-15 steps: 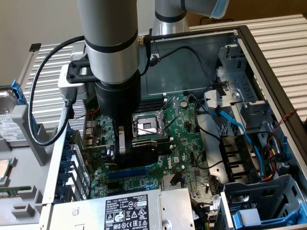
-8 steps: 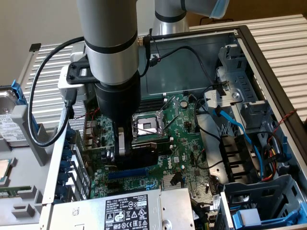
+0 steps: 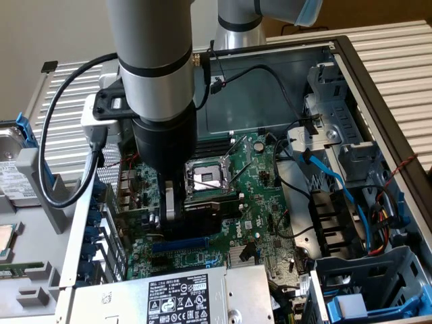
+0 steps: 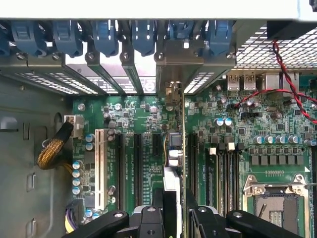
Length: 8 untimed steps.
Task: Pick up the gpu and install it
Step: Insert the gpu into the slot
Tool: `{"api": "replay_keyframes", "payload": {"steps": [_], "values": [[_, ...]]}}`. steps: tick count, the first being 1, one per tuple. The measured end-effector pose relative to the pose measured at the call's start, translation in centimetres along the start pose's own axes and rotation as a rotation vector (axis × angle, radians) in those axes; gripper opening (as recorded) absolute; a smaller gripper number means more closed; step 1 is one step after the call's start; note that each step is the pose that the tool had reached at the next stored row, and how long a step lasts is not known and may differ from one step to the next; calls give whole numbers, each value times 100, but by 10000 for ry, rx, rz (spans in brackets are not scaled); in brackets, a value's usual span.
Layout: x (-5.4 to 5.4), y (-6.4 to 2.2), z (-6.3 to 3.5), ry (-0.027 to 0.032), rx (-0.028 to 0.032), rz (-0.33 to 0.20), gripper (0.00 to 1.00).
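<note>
My gripper (image 4: 174,218) is shut on the gpu (image 4: 173,153). In the wrist view the card is edge-on, a thin upright strip between the two black fingers (image 4: 148,220). It stands over the dark expansion slots of the green motherboard (image 4: 129,124), and its silver bracket end reaches the rear slot openings (image 4: 173,54). In the exterior view the gripper (image 3: 172,206) is low inside the open case, with the card's black body (image 3: 209,210) just beside the silver finger. I cannot tell whether the card's edge is down in a slot.
The CPU socket (image 3: 206,177) lies close behind the gripper. A power supply (image 3: 175,297) sits at the front and a blue drive cage (image 3: 364,290) on the exterior view's right. Red wires (image 4: 287,74) and a yellow-sleeved cable (image 4: 52,148) run over the board. Blue slot latches (image 4: 99,34) line the rear wall.
</note>
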State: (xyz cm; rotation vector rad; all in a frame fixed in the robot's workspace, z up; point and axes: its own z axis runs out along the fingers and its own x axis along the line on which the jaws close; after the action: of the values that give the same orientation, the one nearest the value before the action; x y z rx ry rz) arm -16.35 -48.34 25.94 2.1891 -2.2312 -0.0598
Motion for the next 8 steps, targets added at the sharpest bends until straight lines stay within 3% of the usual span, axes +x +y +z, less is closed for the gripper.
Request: {"api": "replay_keyframes", "payload": {"steps": [8], "values": [[-1, 8, 11, -2, 14, 3, 27]]}}
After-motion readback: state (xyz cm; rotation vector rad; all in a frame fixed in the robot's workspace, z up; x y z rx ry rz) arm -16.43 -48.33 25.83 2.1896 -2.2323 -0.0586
